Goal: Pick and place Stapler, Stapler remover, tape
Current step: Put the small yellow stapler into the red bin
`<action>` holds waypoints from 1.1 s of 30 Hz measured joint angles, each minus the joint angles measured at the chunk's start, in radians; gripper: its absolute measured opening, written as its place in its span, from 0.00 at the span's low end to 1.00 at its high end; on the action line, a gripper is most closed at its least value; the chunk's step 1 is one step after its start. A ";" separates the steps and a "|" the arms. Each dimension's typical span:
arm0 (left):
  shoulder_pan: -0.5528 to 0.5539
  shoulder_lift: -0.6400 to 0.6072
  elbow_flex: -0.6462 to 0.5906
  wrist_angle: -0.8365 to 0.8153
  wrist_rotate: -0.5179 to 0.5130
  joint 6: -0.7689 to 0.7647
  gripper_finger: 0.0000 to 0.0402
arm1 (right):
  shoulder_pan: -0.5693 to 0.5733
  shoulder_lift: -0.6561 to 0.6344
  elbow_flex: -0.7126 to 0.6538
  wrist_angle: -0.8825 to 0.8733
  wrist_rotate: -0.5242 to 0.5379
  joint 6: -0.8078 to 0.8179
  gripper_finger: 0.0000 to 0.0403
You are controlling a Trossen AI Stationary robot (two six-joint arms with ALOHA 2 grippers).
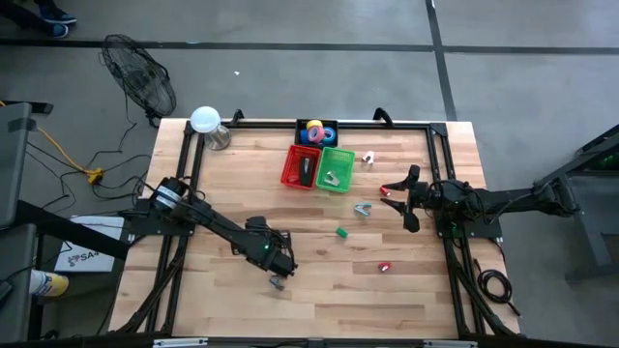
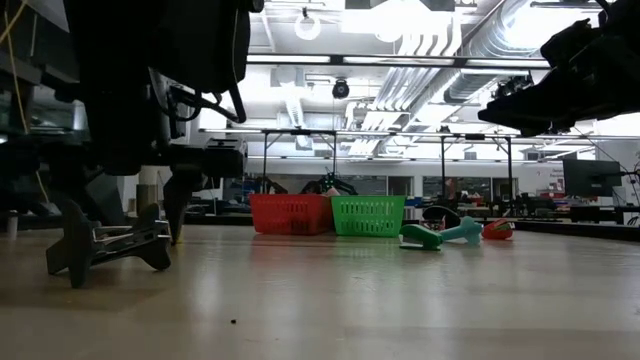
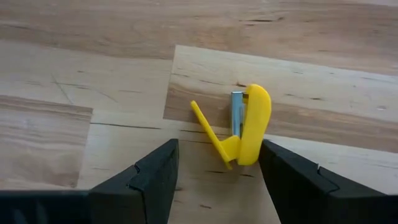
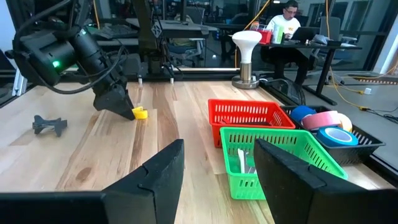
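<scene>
Seeing the left gripper (image 3: pixel 219 152) hanging low over the near part of the table (image 1: pixel 319 300), a bit left of the middle. Keeping its two dark fingers wide apart, one on each side of a small yellow staple remover (image 3: pixel 252 124), with a gap showing on one side, so not squeezing it. Looking at that staple remover: bright yellow plastic, a round back, a thin yellow arm sticking out, and a grey metal strip inside, lying on the wood. Spotting a small dark claw piece (image 4: pixel 50 124) lying just beside the left gripper, nearer the table's near edge. Finding the right gripper (image 4: pixel 217 149) waiting over the right side of the table, fingers wide and holding nothing. Noticing the long black stapler (image 1: pixel 308 169) lying in the red basket (image 4: pixel 245 115) at the far middle, with a green basket (image 4: pixel 280 155) touching its right side. Seeing the tape (image 4: pixel 326 121), pink and blue rings, sitting in a black tray (image 4: pixel 367 146) just behind the baskets.
</scene>
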 joint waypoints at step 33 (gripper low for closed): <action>0.057 0.006 -0.003 0.008 -0.035 0.015 0.54 | 0.000 0.004 0.000 0.000 0.000 0.000 0.46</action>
